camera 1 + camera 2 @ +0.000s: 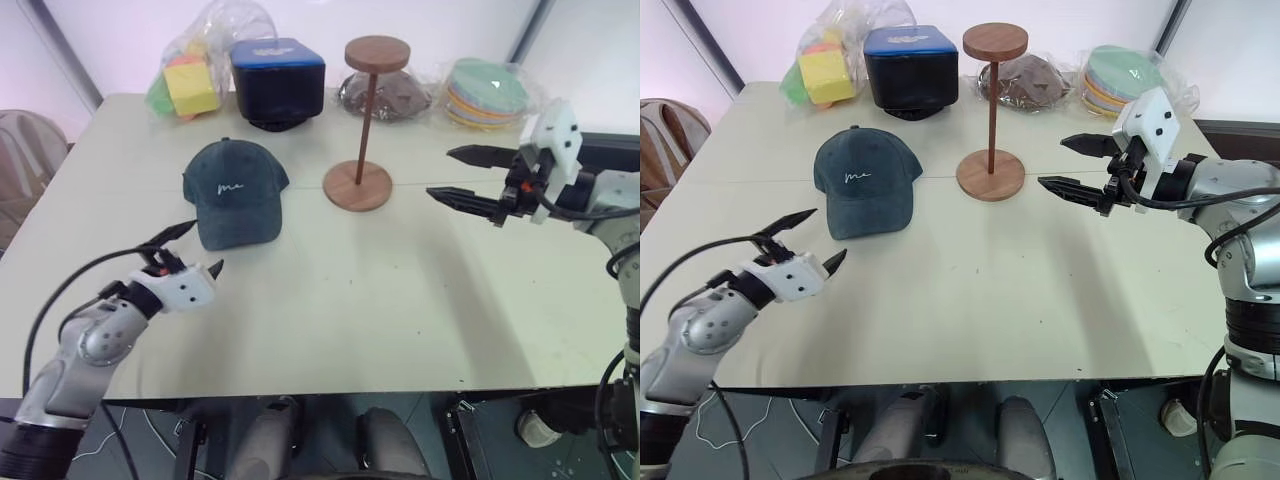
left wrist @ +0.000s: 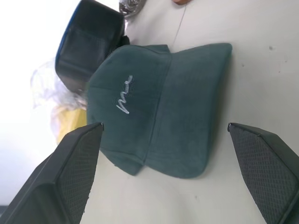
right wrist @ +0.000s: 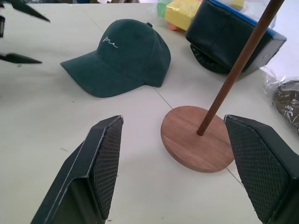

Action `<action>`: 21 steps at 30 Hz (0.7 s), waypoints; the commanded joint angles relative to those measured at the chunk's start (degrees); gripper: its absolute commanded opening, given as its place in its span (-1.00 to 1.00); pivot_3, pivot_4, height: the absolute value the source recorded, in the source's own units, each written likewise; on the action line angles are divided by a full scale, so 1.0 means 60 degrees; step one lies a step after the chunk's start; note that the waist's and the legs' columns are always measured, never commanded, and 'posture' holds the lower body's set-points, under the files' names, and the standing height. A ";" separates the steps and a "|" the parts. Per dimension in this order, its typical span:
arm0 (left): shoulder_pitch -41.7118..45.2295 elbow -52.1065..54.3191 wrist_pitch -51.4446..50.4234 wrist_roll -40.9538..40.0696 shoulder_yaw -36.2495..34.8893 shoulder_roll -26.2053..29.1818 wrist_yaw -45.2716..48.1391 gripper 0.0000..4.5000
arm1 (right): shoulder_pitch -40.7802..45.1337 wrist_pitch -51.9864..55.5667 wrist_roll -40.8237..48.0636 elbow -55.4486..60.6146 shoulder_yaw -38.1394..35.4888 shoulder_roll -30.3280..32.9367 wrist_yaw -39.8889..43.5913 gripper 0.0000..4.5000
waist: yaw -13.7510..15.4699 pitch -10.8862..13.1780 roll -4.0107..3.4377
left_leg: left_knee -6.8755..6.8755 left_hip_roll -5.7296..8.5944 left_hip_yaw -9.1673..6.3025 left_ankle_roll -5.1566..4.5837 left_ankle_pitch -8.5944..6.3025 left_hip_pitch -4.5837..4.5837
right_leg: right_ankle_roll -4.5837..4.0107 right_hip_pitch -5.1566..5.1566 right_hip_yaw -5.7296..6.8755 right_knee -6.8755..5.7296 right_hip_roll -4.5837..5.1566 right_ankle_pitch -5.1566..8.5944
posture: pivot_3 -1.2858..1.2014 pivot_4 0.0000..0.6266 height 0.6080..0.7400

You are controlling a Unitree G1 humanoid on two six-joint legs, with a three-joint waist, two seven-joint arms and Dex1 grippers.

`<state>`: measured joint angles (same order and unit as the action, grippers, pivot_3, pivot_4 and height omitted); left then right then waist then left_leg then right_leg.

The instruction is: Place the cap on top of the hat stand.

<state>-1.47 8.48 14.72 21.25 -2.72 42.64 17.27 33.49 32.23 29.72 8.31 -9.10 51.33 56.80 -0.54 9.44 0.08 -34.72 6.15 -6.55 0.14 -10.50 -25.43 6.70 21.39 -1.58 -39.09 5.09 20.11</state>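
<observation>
Cap flat on tabletop, just ahead of left hand.
Left hand: fingers spread wide, empty. Right hand: fingers apart, empty, pointing toward hat stand, which stands upright beside the cap, bare on top.

A lab or test room: a plain pale table stands before bare white walls, with bagged props lined along its far edge beyond the grippers, including colourful blocks and stacked plates, and loose cables underneath.
</observation>
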 commanded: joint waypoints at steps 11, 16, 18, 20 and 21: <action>0.1295 -0.2272 0.0883 0.1394 0.0916 -0.0437 -0.1154 0.99 | 0.0163 0.0013 0.0088 0.0430 -0.0173 0.0016 -0.0180 0.57 | 0.0006 -0.0001 0.0000 | -0.0011 0.0002 -0.0006 0.0000 0.0000 0.0002 | 0.0002 -0.0002 0.0010 -0.0007 -0.0002 -0.0001 | 0.03 -0.52 1.00; 0.1919 -0.3171 0.0916 0.1807 0.1077 -0.0452 -0.1741 0.99 | 0.0083 0.0067 0.0122 0.0562 -0.0236 0.0028 -0.0277 0.57 | 0.0000 -0.0001 -0.0001 | -0.0014 0.0002 -0.0009 0.0000 0.0001 0.0003 | 0.0002 -0.0002 0.0014 -0.0013 -0.0003 -0.0001 | 0.03 -0.52 1.00; 0.2121 -0.3487 0.0934 0.1926 0.1144 -0.0454 -0.1913 0.99 | 0.0074 0.0102 0.0131 0.0601 -0.0256 0.0033 -0.0309 0.57 | -0.0011 -0.0002 0.0000 | -0.0014 0.0002 -0.0009 0.0000 0.0001 0.0003 | 0.0002 -0.0002 0.0014 -0.0016 -0.0004 -0.0001 | 0.03 -0.52 1.00; 0.2307 -0.3838 0.0934 0.2061 0.1204 -0.0458 -0.2114 0.99 | 0.0067 0.0133 0.0137 0.0637 -0.0281 0.0050 -0.0346 0.57 | -0.0012 -0.0002 0.0000 | -0.0016 0.0002 -0.0008 0.0000 0.0001 0.0002 | 0.0002 -0.0003 0.0014 -0.0018 -0.0004 -0.0001 | 0.03 -0.52 1.00; 0.2403 -0.4046 0.0954 0.2122 0.1251 -0.0474 -0.2241 0.99 | 0.0062 0.0149 0.0146 0.0655 -0.0293 0.0059 -0.0359 0.57 | -0.0013 -0.0002 0.0000 | -0.0016 0.0002 -0.0008 0.0000 0.0002 0.0002 | 0.0002 -0.0003 0.0014 -0.0019 -0.0005 -0.0001 | 0.03 -0.52 1.00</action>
<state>12.30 -14.03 20.51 32.87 4.38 39.76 5.43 33.47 33.36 30.06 10.00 -9.16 51.20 55.04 -0.62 9.43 0.08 -34.81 6.16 -6.61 0.14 -10.49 -25.42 6.71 21.37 -1.49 -39.21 5.06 20.10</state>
